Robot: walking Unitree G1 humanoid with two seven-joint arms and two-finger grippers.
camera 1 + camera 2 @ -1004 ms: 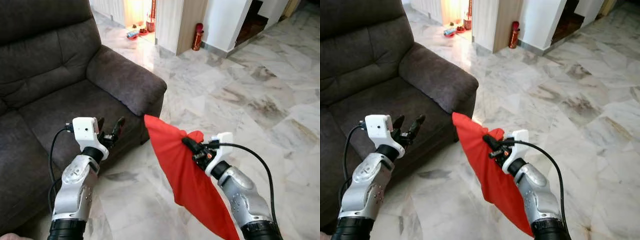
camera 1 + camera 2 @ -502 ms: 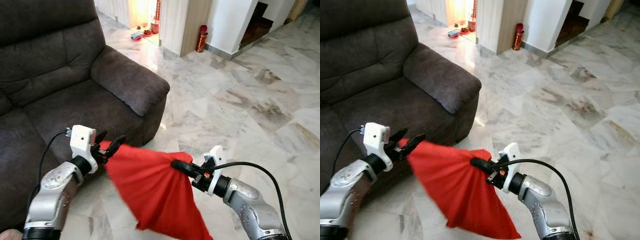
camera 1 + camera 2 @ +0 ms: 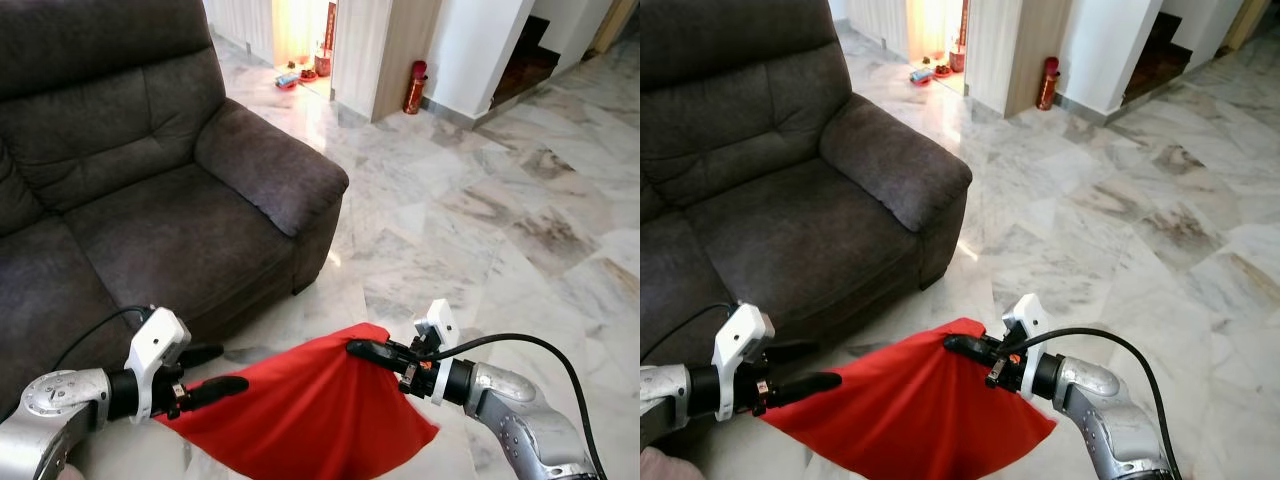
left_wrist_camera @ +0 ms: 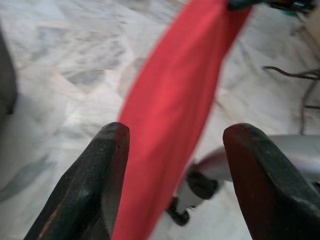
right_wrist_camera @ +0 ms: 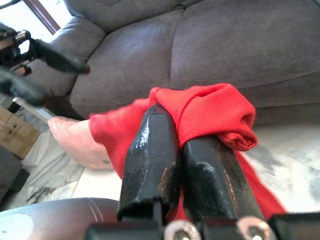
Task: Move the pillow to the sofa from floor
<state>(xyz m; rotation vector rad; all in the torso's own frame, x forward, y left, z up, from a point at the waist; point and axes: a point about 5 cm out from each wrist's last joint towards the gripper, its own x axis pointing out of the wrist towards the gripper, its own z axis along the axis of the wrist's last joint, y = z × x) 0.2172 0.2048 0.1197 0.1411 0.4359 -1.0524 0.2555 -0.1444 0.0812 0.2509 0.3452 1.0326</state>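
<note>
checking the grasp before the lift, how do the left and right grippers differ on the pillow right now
The right gripper is shut, pinching the red pillow's bunched corner; the left gripper is open, its fingers straddling the cloth without clamping. Both are raised in front of the sofa.

A pale marble floor (image 3: pixel 480 190) with grey veining spreads out ahead of me — glossy, catching light from a doorway. A dark grey sofa (image 3: pixel 150 190) stands on it to my left. Farther off, a red bottle-shaped thing (image 3: pixel 415 87) stands by a wall corner — small items (image 3: pixel 298 75) lie near the doorway.
</note>
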